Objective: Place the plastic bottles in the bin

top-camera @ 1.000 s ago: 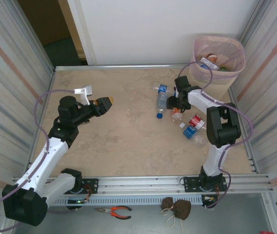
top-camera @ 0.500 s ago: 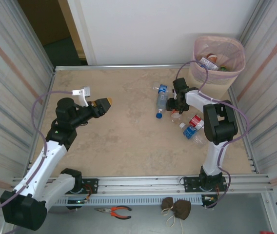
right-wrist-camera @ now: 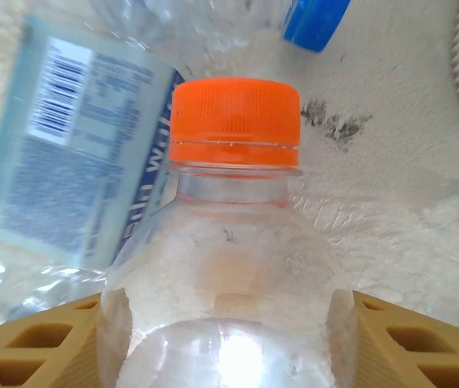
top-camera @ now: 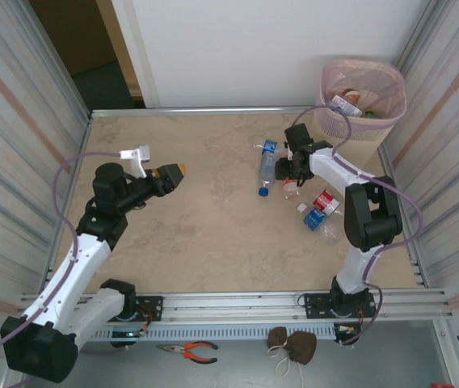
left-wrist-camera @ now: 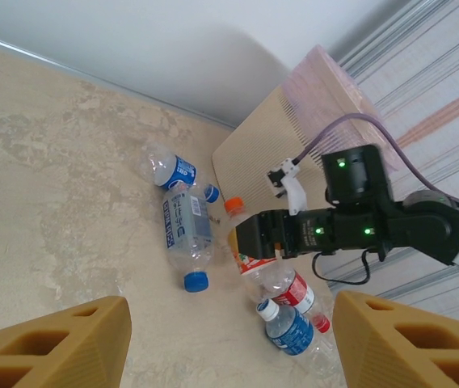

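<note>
Left arm: the left gripper (top-camera: 177,170) hangs above the left half of the table (top-camera: 213,242). Its fingers are spread and there is nothing between them. It is well apart from any bottle.

Centre-right cluster: I count five plastic bottles lying on the table.
- A small blue-labelled bottle (left-wrist-camera: 171,168) lies farthest back.
- A larger clear bottle with a blue cap (left-wrist-camera: 185,230) lies just beside it.
- An orange-capped bottle (right-wrist-camera: 233,267) is next to the right.
- A red-labelled bottle (top-camera: 325,200) and a blue-labelled bottle (top-camera: 314,218) lie nearer the right arm's base.

Right arm: the right gripper (top-camera: 292,171) is pinched on the orange-capped bottle, one finger against each side below its shoulder. You can't tell from the wrist view whether the bottle has left the table.

Far right corner: the bin (top-camera: 359,132) stands upright, with several bottles (top-camera: 347,103) visible inside it.

Progress, as a judgement: some bottles are binned and five are left, the gripped one included. You'd expect the next steps to be lifting, carrying over the rim and releasing.
</note>
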`<state>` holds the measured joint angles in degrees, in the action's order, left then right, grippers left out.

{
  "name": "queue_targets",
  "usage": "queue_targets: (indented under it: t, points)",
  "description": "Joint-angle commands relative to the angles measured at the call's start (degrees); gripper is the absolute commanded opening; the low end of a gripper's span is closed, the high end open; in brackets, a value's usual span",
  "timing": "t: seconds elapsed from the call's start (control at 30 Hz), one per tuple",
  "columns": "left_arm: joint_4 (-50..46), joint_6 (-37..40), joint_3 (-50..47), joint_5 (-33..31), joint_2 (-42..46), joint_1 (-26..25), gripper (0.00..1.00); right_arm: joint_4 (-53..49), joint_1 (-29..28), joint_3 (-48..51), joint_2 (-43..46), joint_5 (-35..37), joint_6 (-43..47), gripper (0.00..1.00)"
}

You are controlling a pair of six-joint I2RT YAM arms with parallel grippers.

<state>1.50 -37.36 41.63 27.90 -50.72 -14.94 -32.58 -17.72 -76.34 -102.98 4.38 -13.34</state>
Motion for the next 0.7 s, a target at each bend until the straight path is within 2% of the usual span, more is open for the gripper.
queue_targets:
  t: [0.0,0.43,0.67]
  points:
    - [0.63,-0.11,-1.1,-0.04,2.49,0.58,0.67,-3.33,-0.48,-2.78,5.5,1.42,-1.33,0.57]
    - [0.58,-0.54,-2.6,-0.26,5.02,0.54,0.68,-9.43,0.0,-14.31,15.17,2.04,2.66,0.56]
    - [0.72,-0.43,-3.41,-0.51,5.48,0.56,0.67,-14.09,4.5,-26.49,14.25,-1.22,6.05,0.55]
